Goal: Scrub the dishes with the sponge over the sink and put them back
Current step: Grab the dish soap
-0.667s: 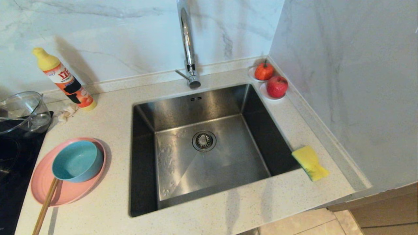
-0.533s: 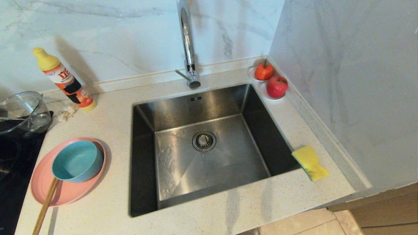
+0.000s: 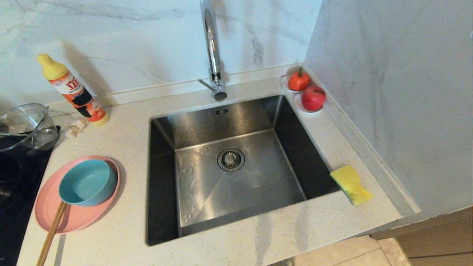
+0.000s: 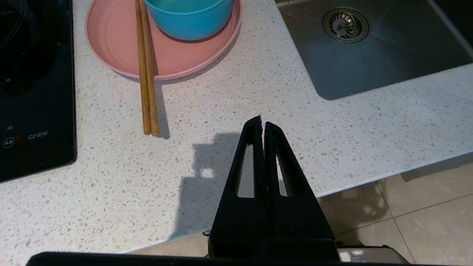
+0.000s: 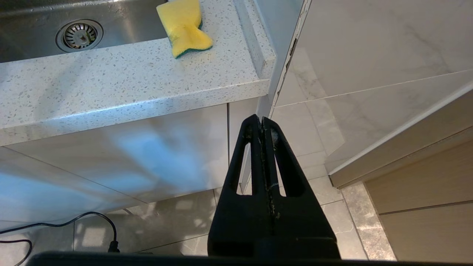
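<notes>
No change against the earlier head frames: every item on the counter sits where it was, nothing shifted.

My left gripper is parked over the front edge of the countertop, near side of the plate, fingers pressed together, holding nothing. My right gripper hangs off the counter's front, over the floor by the cabinet corner, fingers also together and empty. Neither arm shows in the head view.

Counts:
- 1 pink plate, on the counter left of the sink.
- 1 teal bowl, standing on the plate, toward its back edge.
- 2 chopsticks, a pair lying side by side, one end on the plate beside the bowl, other end out on the counter.
- 1 sponge, yellow face up, green layer underneath, on the counter at the sink's right rim, one end just over the basin edge.
- 1 faucet behind the basin, 1 drain strainer in its floor.
- 1 detergent bottle leaning by the back wall.
- 1 glass bowl on the cooktop, far left.
- 2 white saucers in the right rear corner, 1 red fruit on each: back one, front one.
- 1 crumpled scrap beside the bottle.
</notes>
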You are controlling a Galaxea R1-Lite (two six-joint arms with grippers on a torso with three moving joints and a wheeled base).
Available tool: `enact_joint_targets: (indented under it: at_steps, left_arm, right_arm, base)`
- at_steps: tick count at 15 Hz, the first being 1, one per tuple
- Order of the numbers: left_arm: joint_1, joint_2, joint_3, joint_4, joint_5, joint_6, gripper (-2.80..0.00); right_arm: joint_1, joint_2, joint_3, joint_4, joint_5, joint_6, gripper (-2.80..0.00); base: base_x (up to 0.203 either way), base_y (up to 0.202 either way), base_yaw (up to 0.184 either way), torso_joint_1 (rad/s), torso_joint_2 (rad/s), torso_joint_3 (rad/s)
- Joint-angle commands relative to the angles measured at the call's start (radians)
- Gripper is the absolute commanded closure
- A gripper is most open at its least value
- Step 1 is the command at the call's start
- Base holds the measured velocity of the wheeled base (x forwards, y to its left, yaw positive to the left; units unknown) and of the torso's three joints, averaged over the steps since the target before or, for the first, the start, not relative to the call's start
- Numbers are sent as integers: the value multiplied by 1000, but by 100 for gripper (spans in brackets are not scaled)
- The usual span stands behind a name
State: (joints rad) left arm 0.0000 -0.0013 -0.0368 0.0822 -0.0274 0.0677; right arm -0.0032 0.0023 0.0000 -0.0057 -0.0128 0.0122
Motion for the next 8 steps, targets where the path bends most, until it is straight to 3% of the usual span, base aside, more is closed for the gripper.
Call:
enact_joint_targets:
  at_steps: [1, 8]
  left_arm:
    - [0, -2, 2, 1, 3, 4, 0]
    - [2, -2, -4, -9, 19, -2, 0]
  right_arm:
    - [0, -1, 0, 0, 0, 0, 0]
    - [0, -1, 0, 0, 0, 0, 0]
  base:
    - [0, 0, 0, 0, 0, 0]
    - [0, 0, 0, 0, 0, 0]
